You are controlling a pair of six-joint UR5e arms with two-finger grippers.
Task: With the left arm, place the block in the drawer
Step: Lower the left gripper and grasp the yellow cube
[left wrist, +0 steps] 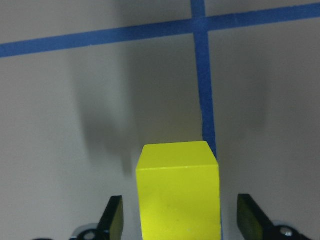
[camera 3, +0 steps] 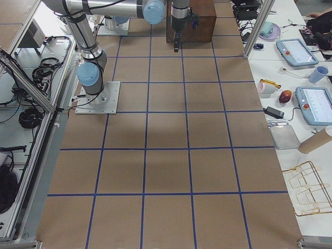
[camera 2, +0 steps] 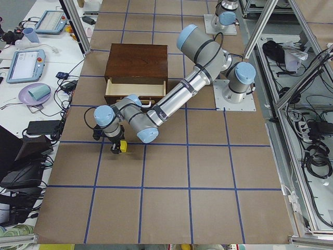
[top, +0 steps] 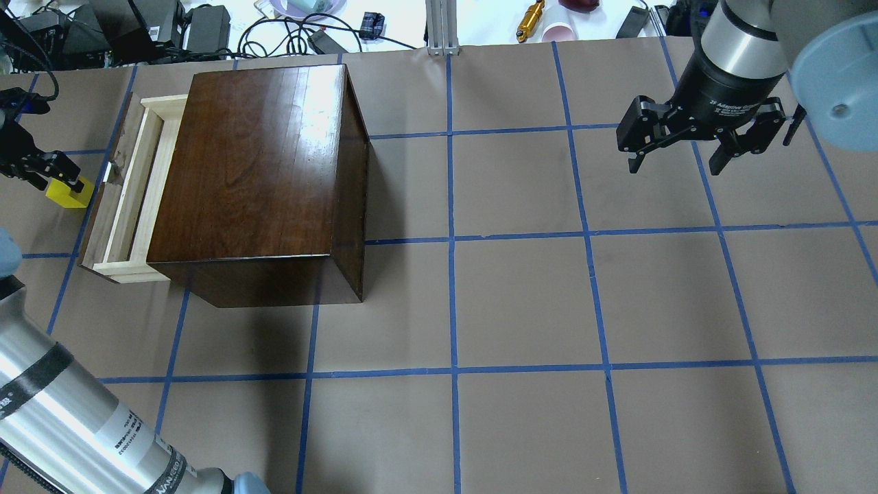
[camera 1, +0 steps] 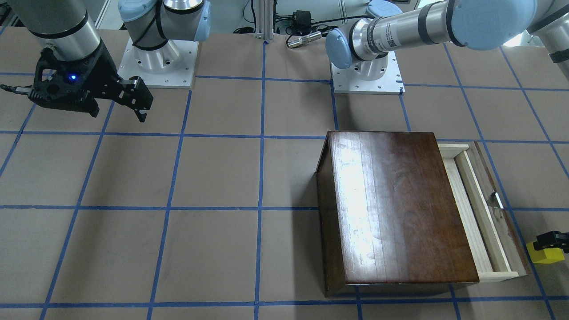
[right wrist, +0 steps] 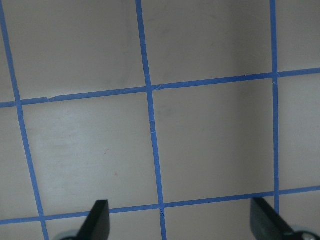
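Observation:
The yellow block (top: 67,194) sits on the brown table just outside the drawer's dark front. It also shows in the front view (camera 1: 544,255) and the left wrist view (left wrist: 179,192). My left gripper (top: 51,175) is open and straddles the block. In the left wrist view its two fingertips (left wrist: 114,217) stand either side of the block with a gap on each side. The drawer (top: 130,182) is pulled out of the dark wooden box (top: 254,158), and its pale tray is empty. My right gripper (top: 675,168) is open and empty, hovering far off.
The box (camera 1: 391,204) is tall and stands between the two arms. Cables, cups and tools (top: 535,17) lie beyond the table's far edge. The left arm's forearm (top: 62,418) crosses the near left corner. Blue tape lines grid the tabletop.

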